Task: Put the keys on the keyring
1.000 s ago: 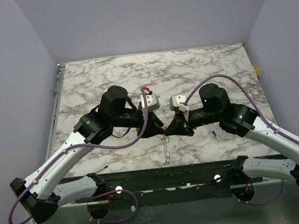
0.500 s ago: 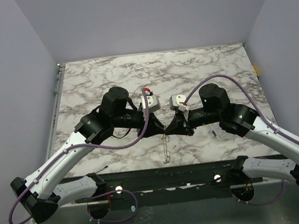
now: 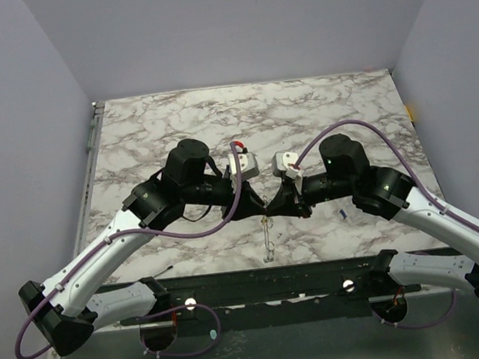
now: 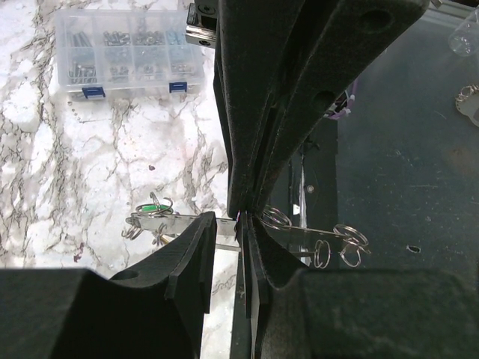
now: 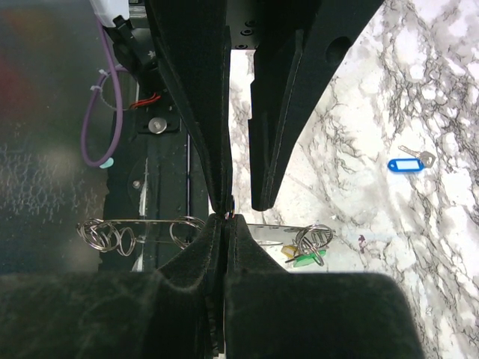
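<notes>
The keyring [image 3: 266, 241] is a thin grey metal hoop seen edge-on, hanging in the air below the two grippers and carrying small split rings. My right gripper [image 5: 225, 221] is shut on the keyring [image 5: 150, 221] near its middle. A green key [image 5: 305, 259] and a yellow key [image 5: 288, 251] hang from a split ring at one end. The blue key [image 5: 403, 164] lies apart on the marble. My left gripper [image 4: 224, 224] is open, with one finger against the right gripper's tips and the other standing off. In the left wrist view the keyring [image 4: 299, 232] runs behind both grippers.
A clear plastic box [image 4: 123, 52] of small parts stands on the marble table [image 3: 156, 120]. The keyring's lower end stops just short of the table's near edge [image 3: 232, 271] in the top view, over the marble. In the top view the blue key [image 3: 344, 214] lies just below the right arm.
The left gripper has closed a little. The right arm and the keyring have not visibly moved.
</notes>
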Available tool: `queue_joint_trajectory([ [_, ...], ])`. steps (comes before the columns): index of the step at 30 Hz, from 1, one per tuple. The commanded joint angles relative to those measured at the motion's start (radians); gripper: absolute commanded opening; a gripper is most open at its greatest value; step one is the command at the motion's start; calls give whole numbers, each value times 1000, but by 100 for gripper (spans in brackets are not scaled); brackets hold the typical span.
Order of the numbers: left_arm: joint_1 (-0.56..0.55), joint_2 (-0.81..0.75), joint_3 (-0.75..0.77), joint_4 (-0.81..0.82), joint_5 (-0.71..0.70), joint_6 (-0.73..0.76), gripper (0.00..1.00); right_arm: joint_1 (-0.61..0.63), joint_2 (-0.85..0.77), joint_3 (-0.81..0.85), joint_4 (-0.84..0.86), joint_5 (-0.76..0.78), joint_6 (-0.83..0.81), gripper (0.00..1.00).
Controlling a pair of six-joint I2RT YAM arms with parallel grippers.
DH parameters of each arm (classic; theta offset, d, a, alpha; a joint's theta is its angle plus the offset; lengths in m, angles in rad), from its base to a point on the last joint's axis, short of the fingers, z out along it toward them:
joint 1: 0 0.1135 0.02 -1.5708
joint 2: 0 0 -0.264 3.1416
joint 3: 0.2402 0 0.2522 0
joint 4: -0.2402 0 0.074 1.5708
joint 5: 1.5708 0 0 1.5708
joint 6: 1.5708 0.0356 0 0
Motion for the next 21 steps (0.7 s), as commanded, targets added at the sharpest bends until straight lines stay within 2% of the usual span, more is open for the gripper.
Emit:
queue_joint_trajectory([
  [1, -14, 14, -30, -15, 16, 0, 25, 9, -34, 14, 79, 17, 3, 1],
  [4, -15, 15, -35, -5, 34, -3, 18, 9, -35, 11, 85, 20, 5, 1],
  [7, -16, 6, -44, 29, 55, -22, 0, 9, -36, 5, 95, 31, 9, 1],
  [12, -16, -28, -61, 97, 15, -50, 0, 9, -81, -42, 185, 109, 40, 1],
  [16, -15, -62, -77, 164, -13, -67, 0, 9, -123, -88, 253, 123, 62, 15],
  [21, -15, -126, -116, 266, -74, -95, 0, 8, -139, -103, 277, 132, 76, 42],
])
